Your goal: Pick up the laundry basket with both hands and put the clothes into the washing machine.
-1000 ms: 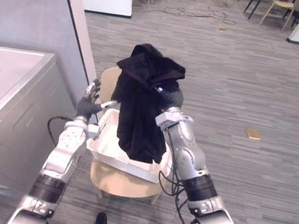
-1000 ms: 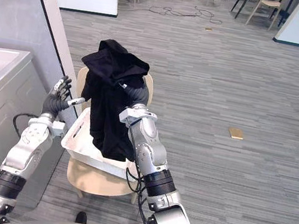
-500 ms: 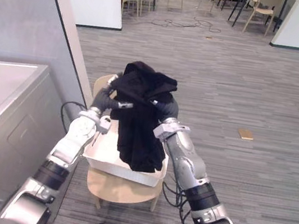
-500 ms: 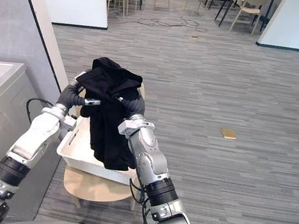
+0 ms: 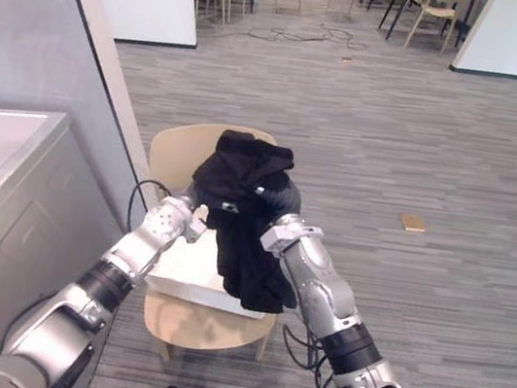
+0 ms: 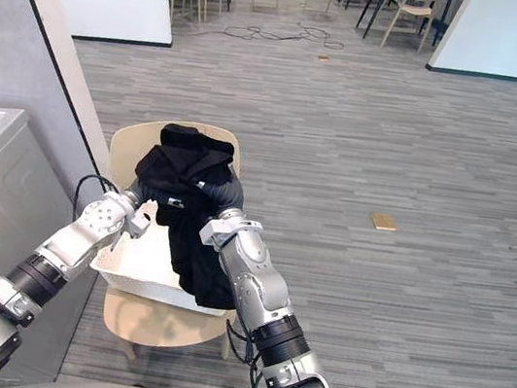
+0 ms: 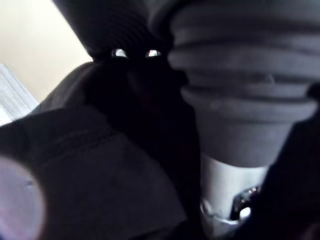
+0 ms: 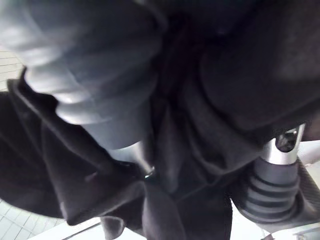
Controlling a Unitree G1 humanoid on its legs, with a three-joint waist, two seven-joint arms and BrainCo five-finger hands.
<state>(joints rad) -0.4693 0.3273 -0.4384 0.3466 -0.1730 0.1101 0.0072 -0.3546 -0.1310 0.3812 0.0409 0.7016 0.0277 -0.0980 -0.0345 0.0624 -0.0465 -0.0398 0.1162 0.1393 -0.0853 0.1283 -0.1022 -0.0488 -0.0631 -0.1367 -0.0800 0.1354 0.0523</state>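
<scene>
Left eye view: my left hand (image 5: 198,212) and right hand (image 5: 282,198) are buried in the black garment (image 5: 239,221) above the basket (image 5: 176,278). The right grips it; I cannot tell if the left does. I should raise it clear, then swing slowly toward the washer (image 5: 11,204).

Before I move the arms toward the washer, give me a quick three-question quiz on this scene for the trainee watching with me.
1. True or false: the black garment hangs over the white basket.
2. The basket stands on: A a table, B the wooden chair, C a shelf.
3. Fill in: the washing machine stands on the robot's ___ side.

Key: 1 true; 2 B; 3 left.
</scene>
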